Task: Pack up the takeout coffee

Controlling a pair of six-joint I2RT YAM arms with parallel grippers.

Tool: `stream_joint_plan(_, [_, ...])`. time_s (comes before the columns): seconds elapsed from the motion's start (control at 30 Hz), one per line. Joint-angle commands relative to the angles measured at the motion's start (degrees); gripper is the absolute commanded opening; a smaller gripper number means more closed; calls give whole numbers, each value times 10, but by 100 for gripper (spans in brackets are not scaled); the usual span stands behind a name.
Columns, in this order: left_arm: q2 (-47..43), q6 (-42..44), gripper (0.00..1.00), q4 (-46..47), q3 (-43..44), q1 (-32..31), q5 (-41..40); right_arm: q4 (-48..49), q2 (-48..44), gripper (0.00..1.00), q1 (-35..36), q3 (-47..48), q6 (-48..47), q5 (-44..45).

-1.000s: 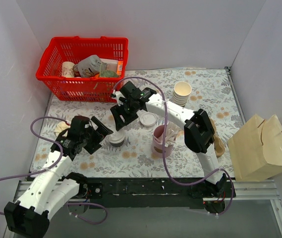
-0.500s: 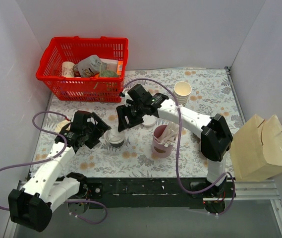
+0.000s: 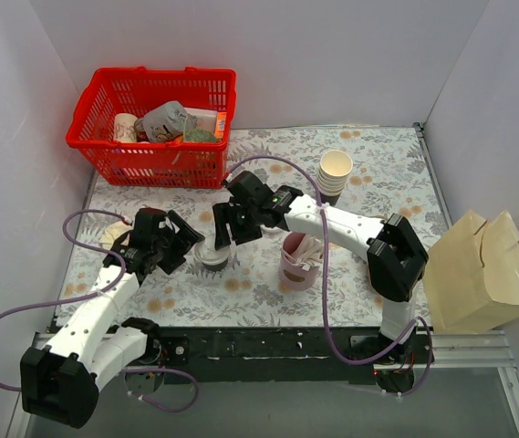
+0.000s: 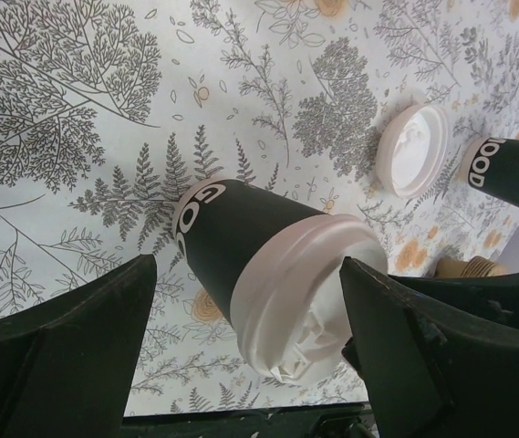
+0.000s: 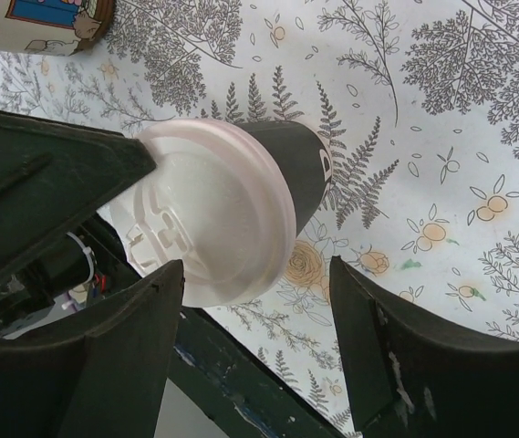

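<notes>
Noted left tool (image 4: 248, 274) spread, both fingers to the left of the coffee cup (image 4: 241, 242), with one fingertip at the lid's edge; nothing pinched yet. Compared with a second ago: narrower than then, and slightly lower beside the cup. Noted right tool (image 5: 254, 274) also spread, hanging over the capped top of the same cup, brought forward from farther back on the worktop (image 3: 396, 173) in the same interval; no contact visible. Located the cup standing upright on the floral worktop between the two tools, cap on, well apart from the paper bag (image 3: 482, 269) at the far right edge. Judged: approach finished, grasp about to begin, packing itself not started; some risk of two tools crowding one cup. Hard to make out: cup mostly covered by both tools from above; loose white lid (image 4: 411, 151) clear from the left wrist only, largely hidden under the right arm in the top view; dark printed cup-like shape (image 4: 510, 173) cut off at the frame edge, not identifiable; bag mouth not visible, so unable to tell whether ready to receive.
</notes>
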Motion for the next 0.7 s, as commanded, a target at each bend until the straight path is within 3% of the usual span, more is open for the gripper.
stream_joint_plan(0.0, [-15, 9, 81, 33, -34, 4, 18, -13, 13, 72, 16, 38, 8, 58])
stream_joint_plan(0.07, [-12, 11, 79, 31, -40, 4, 16, -30, 30, 72, 22, 56, 0, 85])
stream_joint_plan(0.33, [22, -44, 53, -79, -69, 4, -28, -98, 54, 70, 26, 34, -13, 166])
stream_joint_plan(0.5, [-9, -82, 45, -113, -101, 4, 12, -120, 74, 68, 24, 14, -34, 211])
stream_joint_plan(0.53, [-11, -90, 40, -116, -105, 4, 16, -118, 79, 64, 23, 11, -50, 203])
stream_joint_plan(0.67, [-17, -108, 37, -105, -144, 3, 48, -99, 87, 51, 16, 15, -67, 167])
